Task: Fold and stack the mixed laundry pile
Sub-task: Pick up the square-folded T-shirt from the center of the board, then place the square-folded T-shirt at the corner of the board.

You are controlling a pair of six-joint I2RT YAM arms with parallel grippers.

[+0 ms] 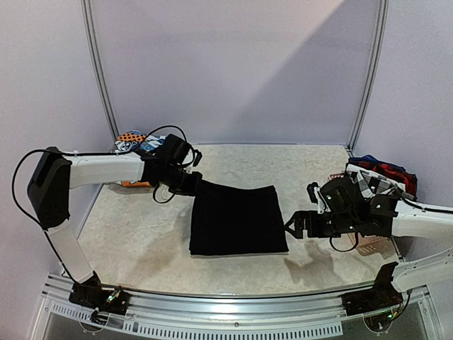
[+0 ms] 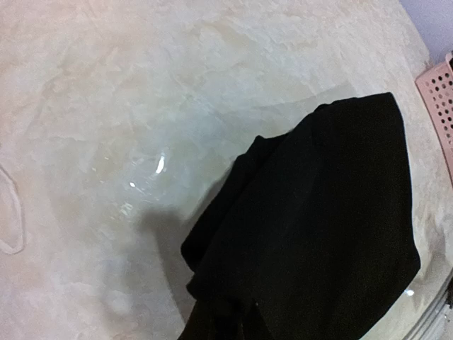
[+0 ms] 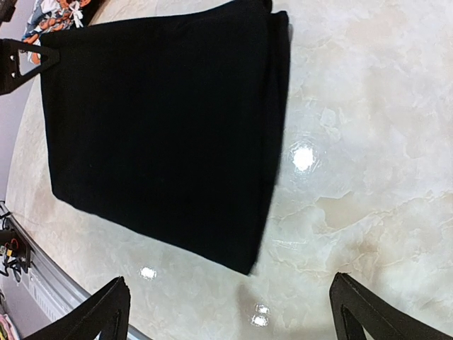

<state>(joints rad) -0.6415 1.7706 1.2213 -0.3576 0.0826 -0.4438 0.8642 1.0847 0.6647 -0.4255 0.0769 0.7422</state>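
Several items in: black garment [image 1: 237, 218] folded mid-tabletop, left gripper [image 1: 190, 185] clamped on its far-left corner, right gripper [image 1: 291, 225] spread wide, empty. Checked and plaid pieces [image 1: 379, 177] at right edge: not yet folded; printed pieces [image 1: 134, 144] far-left: already folded and stacked.

Pink basket [image 2: 440, 106], partly hidden by the right arm

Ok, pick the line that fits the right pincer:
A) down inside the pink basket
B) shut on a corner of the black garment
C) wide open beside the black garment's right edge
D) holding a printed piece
C: the right pincer has its jaws spread wide next to the right edge of the folded black garment, clamped on nothing.
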